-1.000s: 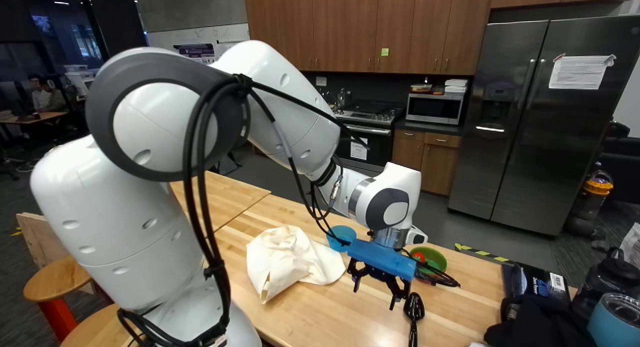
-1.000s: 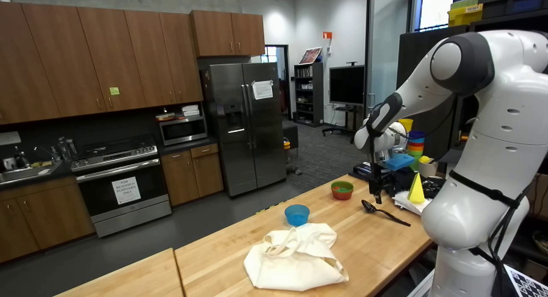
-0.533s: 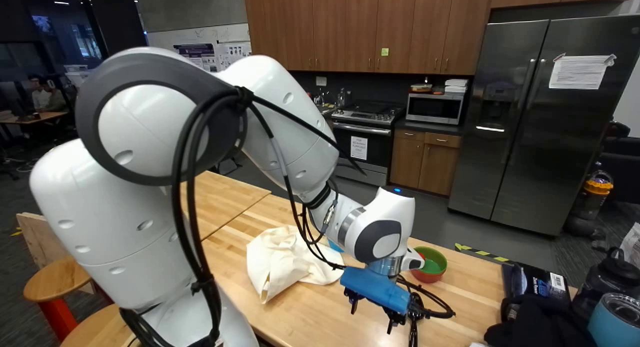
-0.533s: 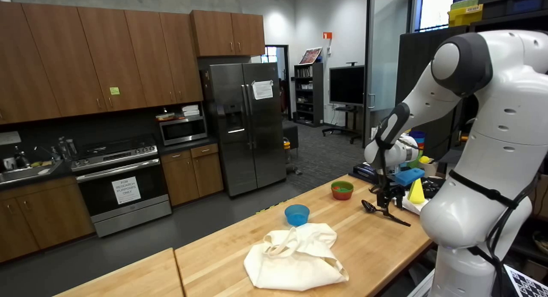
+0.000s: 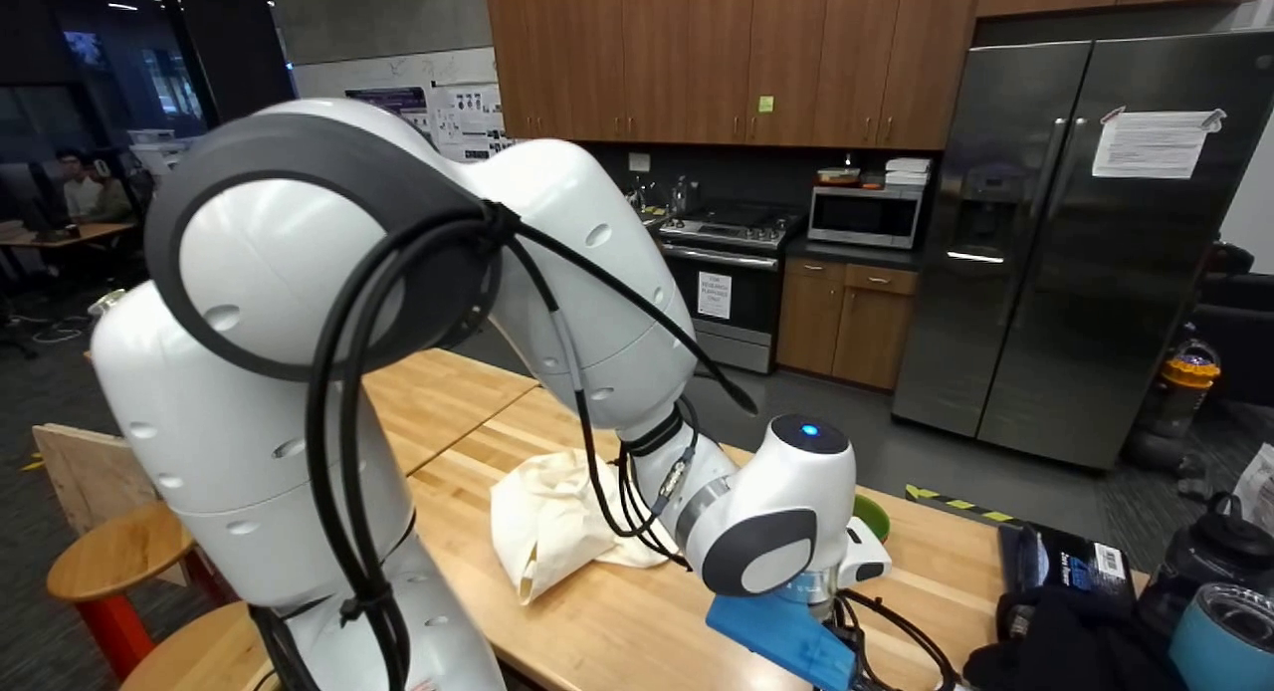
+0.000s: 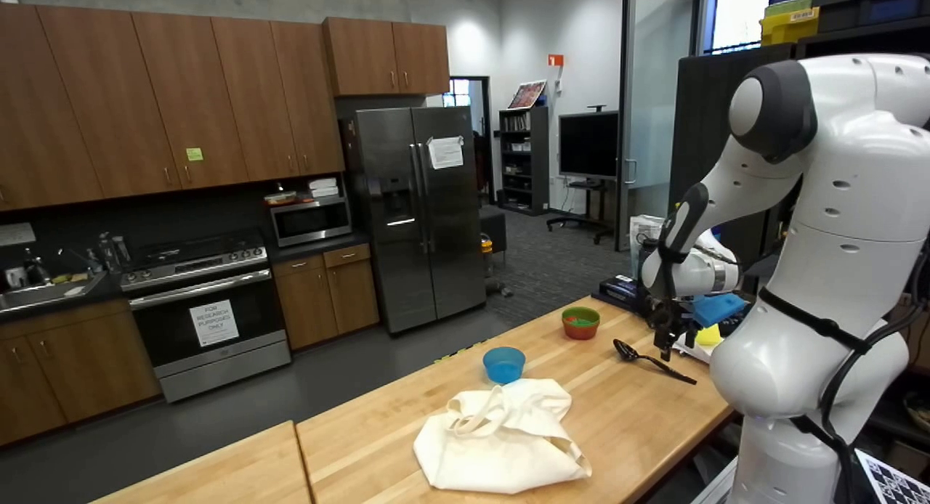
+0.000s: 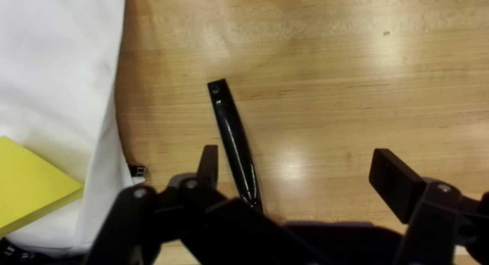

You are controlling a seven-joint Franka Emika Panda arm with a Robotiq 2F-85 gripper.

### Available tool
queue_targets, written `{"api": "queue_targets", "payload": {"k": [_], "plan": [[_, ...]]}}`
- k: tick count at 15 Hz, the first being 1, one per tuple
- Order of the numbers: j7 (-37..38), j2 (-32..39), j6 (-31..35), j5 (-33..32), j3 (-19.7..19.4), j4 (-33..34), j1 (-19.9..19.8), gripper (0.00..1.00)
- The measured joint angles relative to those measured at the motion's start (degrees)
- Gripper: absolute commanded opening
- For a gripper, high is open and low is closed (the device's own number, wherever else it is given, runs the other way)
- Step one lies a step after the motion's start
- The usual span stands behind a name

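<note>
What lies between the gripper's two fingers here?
In the wrist view, the black spoon handle on the wooden tabletop shows between the fingers, nearer the one at picture left.

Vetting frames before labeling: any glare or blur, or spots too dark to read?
Wrist view: glare patches on the table, bright streak along the spoon handle, gripper dark, soft-edged; in an exterior view, window blown out, gripper mostly dark.

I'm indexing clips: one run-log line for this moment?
gripper: open, empty, over table | black spoon: on table, handle between fingertips in wrist view | cream bag: on table | blue bowl: beside bag
</note>
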Motion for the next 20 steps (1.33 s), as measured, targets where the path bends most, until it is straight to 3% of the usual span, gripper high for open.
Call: {"api": "queue_targets", "payload": {"k": [4, 9, 20], "plan": [[-12.7, 2.4, 3.0, 11.4, -2.4, 0.0, 0.5, 1.0], [-23.4, 6.5, 6.6, 21.7, -2.0, 0.0, 1.7, 1.0], [-36.8, 13.8, 10.2, 40.5, 4.0, 4.1, 2.2, 1.0]]}}
